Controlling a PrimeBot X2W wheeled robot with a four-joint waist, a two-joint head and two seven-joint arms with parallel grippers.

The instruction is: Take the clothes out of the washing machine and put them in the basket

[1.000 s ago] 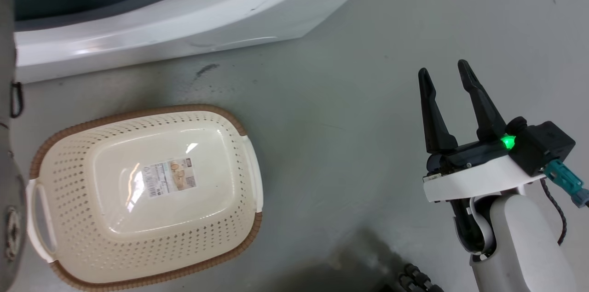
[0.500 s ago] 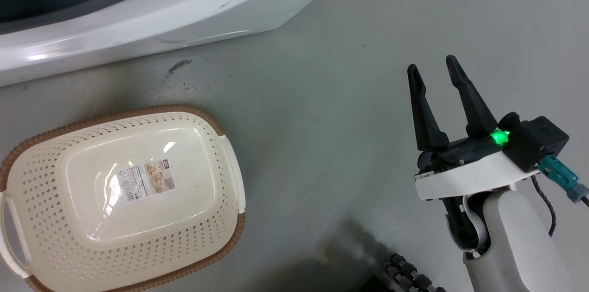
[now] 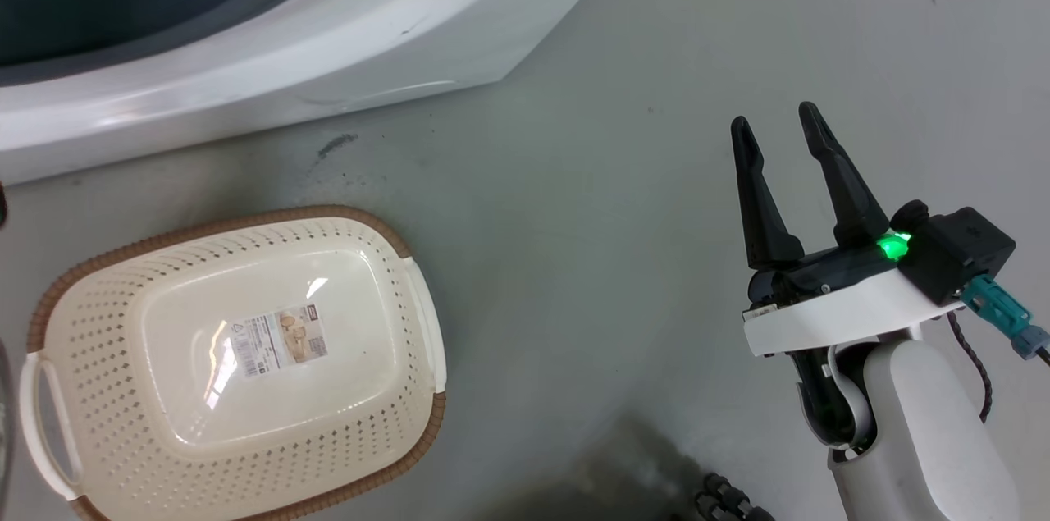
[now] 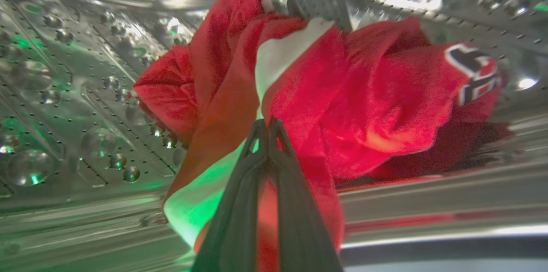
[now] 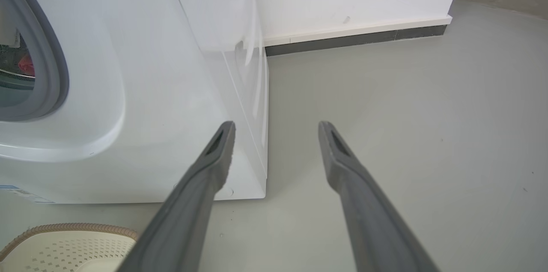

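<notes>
So, the left gripper (image 4: 267,124) is deep inside the steel drum (image 4: 64,92) of the washing machine (image 3: 328,37). Its two dark fingers are pressed together right on the heap of red clothes (image 4: 364,100). From where I'm standing it looks like a fold of the cloth is pinched between the tips, near the white trim band. Most of the bundle lies just past the fingertips and off to the right in the left wrist view, slumped on the drum wall.

What matters for the next bit is where the basket (image 3: 361,439) is. It sits on the floor (image 3: 574,217) just in front of the machine, below the porthole and over on the robot's left. Its long axis runs roughly along the machine's front, with a handle at each end. No red in it yet.

My guess is the path is straight back out through the door and then down, all on the left arm's own side.

The right gripper (image 3: 774,116) hangs well apart from all that over bare floor, fingers spread wide with nothing between them. It's clearly the farther one, so I'd expect it to sit this one out.
</notes>
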